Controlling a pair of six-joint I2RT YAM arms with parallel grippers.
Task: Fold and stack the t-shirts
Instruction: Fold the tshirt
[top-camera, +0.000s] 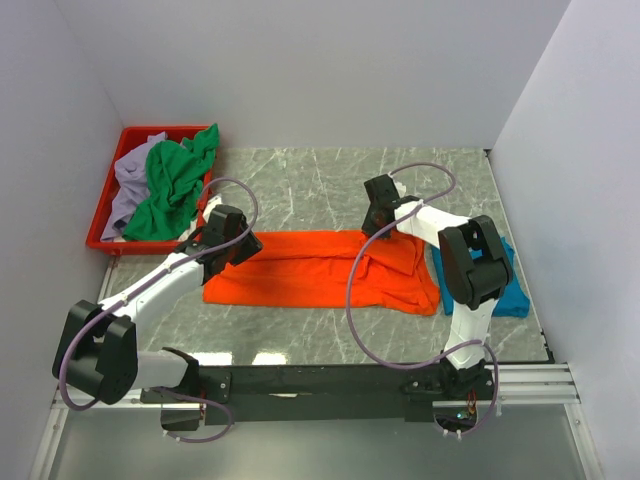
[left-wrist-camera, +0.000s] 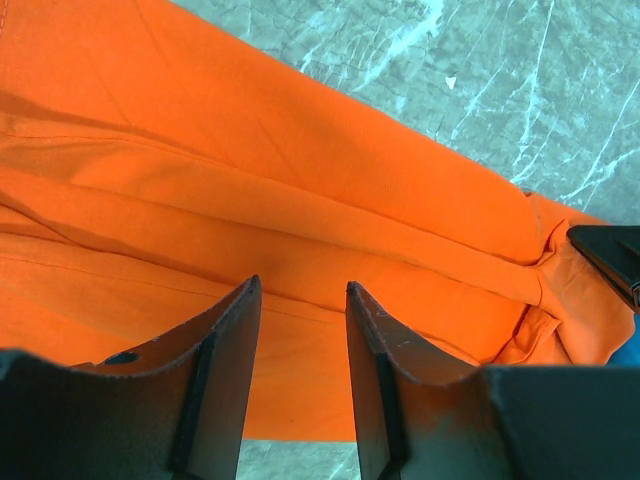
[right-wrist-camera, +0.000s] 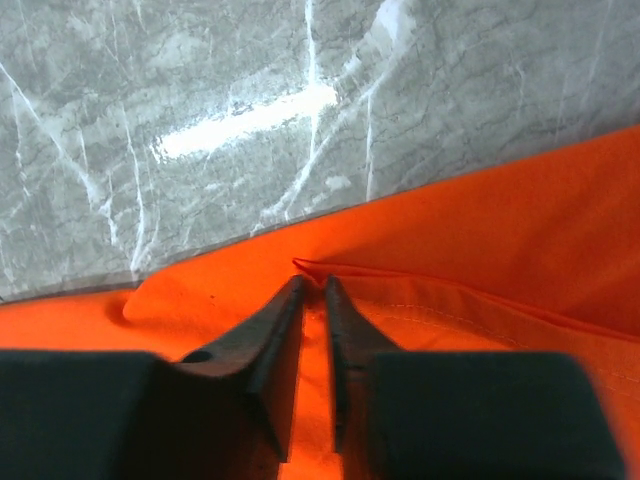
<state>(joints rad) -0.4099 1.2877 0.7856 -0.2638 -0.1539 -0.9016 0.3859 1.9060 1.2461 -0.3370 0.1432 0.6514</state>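
The orange shirt is laid out flat across the middle of the table, folded lengthwise into a long band, with looser bunched cloth at its right end.

The left gripper is held low over the left end of this shirt. In the left wrist view its fingers are seen spread apart, with orange cloth lying under them and showing through the gap; nothing is gripped between them.

The right gripper is placed at the far edge of the shirt, toward its right end. In the right wrist view its fingers are drawn almost together, with only a thin slit left between them, and their tips are set right at a folded edge of the cloth. Whether that edge is pinched cannot be told.

A teal shirt lies at the right side of the table, just beside the orange one and partly hidden by the right arm. A green shirt and a lavender shirt are heaped in the red tray at the far left.
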